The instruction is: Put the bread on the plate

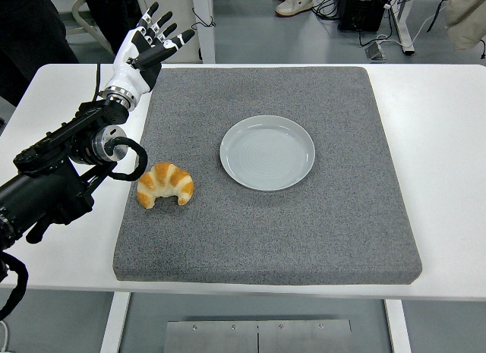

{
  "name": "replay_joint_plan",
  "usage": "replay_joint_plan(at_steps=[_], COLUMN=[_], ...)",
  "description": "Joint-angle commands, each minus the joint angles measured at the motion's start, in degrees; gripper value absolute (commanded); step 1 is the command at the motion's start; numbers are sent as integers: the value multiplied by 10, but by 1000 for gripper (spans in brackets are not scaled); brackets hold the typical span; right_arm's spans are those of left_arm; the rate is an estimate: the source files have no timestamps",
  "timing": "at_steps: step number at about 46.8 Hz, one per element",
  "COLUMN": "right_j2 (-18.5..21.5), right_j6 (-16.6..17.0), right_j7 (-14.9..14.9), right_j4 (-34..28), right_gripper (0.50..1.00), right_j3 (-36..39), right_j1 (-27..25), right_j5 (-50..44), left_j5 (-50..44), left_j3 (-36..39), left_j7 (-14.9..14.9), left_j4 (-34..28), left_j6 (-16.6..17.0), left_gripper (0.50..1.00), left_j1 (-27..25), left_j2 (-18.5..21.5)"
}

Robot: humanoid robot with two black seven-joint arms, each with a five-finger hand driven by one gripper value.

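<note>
A white table (448,140) carries a grey square mat (334,224) that covers most of its top. The bread (165,184), a golden croissant, lies on the mat close to the mat's left edge, roughly midway between its far and near edges. Its curved back faces the far side and both tips point toward the near edge. It is intact and sits flat.

The plate (267,152) is pale grey-blue and round. It rests on the mat slightly toward the far edge from the mat's centre, to the right of the bread and clear of it. The plate holds nothing.

The left hand (146,53) is raised above the far left corner of the mat, over the table's far edge. Its fingers (154,17) are spread apart and extended, gripping nothing. The hand is well apart from the bread. The black left arm (57,178) runs from the left edge of the view over the table's left side, and a loop of cable at its wrist joint hangs just beside the bread's left end.

Dark clothing of a person (26,26) stands beyond the table's far left corner.
</note>
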Motion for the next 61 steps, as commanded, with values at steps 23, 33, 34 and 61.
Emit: replay_joint_plan(at_steps=[23, 33, 34, 61], right_j2=[0, 0, 0, 0], right_j6=[0, 0, -1, 0], right_j7=[0, 0, 0, 0], right_j4=[0, 0, 0, 0], right_gripper=[1000, 1000, 1000, 1000], right_j3=[0, 0, 0, -1], right_j1=[0, 0, 0, 1], right_j5=[0, 0, 0, 0], left_j5=[2, 2, 2, 141], left_j3=[78, 210, 224, 559], left_j7=[92, 117, 126, 176], left_j4=[-112, -226, -236, -432], left_j6=[41, 52, 52, 37], left_gripper=[951, 948, 948, 945], left_j1=[-63, -132, -141, -370], left_j2=[68, 158, 168, 314])
